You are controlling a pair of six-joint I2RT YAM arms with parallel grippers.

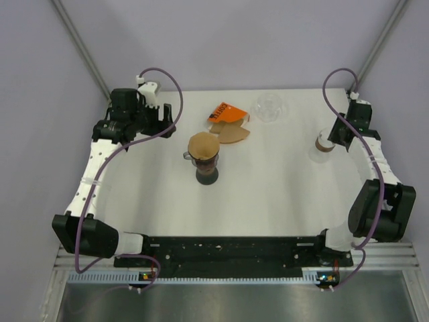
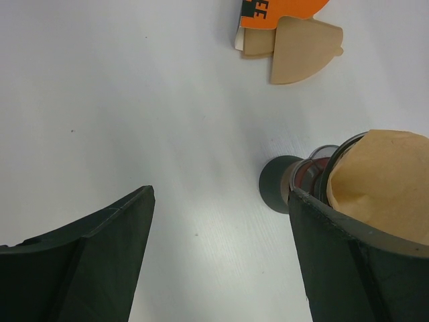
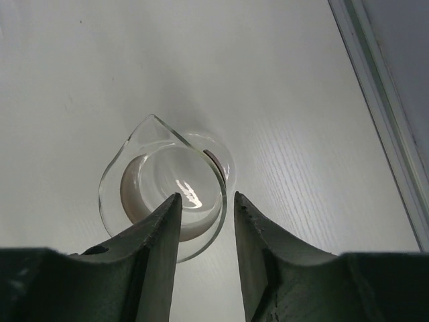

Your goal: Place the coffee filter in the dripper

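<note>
Right wrist view: right gripper (image 3: 206,198) jaws partly closed, straddling the rim of the clear glass spouted server (image 3: 167,168); gaps show on both sides, nothing looks clamped; close slowly and square on the thin wall, since slick glass could tip or slip; left gripper (image 2: 221,193) jaws wide open, empty, near the dark-based glass dripper (image 1: 206,169); brown paper cone filter (image 1: 203,144) sits in that dripper, mid white desk (image 1: 281,194), looks seated; farther back lie spare brown filters (image 1: 232,133) and orange filter pack (image 1: 226,111)
</note>
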